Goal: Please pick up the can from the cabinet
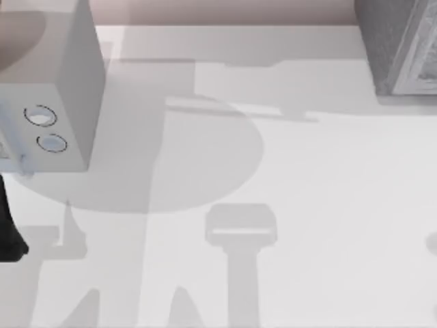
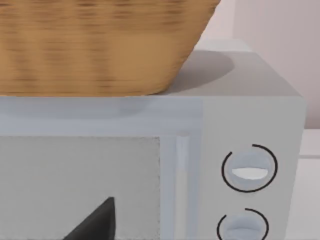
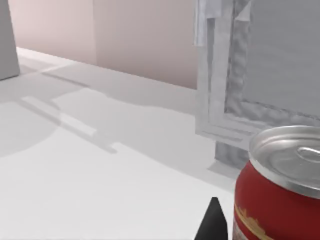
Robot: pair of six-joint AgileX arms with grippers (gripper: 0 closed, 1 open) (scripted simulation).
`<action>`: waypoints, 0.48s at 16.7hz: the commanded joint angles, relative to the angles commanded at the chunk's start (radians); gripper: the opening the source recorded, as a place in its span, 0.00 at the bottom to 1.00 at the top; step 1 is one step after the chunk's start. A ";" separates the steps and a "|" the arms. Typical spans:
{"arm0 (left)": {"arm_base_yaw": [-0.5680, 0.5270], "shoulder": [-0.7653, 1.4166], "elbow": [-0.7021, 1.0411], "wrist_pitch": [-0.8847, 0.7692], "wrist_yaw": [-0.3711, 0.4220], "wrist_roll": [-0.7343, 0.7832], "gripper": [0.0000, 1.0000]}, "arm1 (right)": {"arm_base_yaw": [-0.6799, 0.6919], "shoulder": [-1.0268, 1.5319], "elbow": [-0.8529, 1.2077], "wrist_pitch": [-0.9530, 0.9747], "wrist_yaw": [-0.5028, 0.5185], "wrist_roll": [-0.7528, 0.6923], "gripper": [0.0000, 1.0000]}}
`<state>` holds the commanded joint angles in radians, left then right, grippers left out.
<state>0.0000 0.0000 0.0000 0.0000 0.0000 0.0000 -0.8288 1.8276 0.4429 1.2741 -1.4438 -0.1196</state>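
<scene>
At the table's (image 1: 307,205) far left, in the top view, we see a dark piece of our left arm (image 1: 9,232) at the edge, just below the microwave (image 1: 61,89). The microwave stands at the left rear corner, its two round dials (image 1: 45,128) facing us. From the left wrist view, a wicker basket (image 2: 95,45) rests on top of the microwave, and the door window sits beside the dials. A dark fingertip of the left gripper (image 2: 95,222) juts up in front of that window; whether its jaws are spread or closed, we cannot tell.

The middle of the table carries shadows.

At the right rear corner stands the grey cabinet (image 1: 399,48). In the right wrist view, the red can (image 3: 277,192) with a silver lid is upright, very close to the camera, with the cabinet's framed front behind it. A dark fingertip of the right gripper (image 3: 212,222) shows just beside the can; we cannot tell whether it touches or whether the jaws grasp the can.
</scene>
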 joint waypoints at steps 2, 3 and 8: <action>0.000 0.000 0.000 0.000 0.000 0.000 1.00 | -0.069 0.160 0.037 0.106 -0.120 -0.010 0.00; 0.000 0.000 0.000 0.000 0.000 0.000 1.00 | -0.098 0.226 0.052 0.150 -0.170 -0.014 0.00; 0.000 0.000 0.000 0.000 0.000 0.000 1.00 | -0.177 0.398 0.091 0.268 -0.306 -0.024 0.00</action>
<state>0.0000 0.0000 0.0000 0.0000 0.0000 0.0000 -1.0058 2.2255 0.5344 1.5424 -1.7494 -0.1437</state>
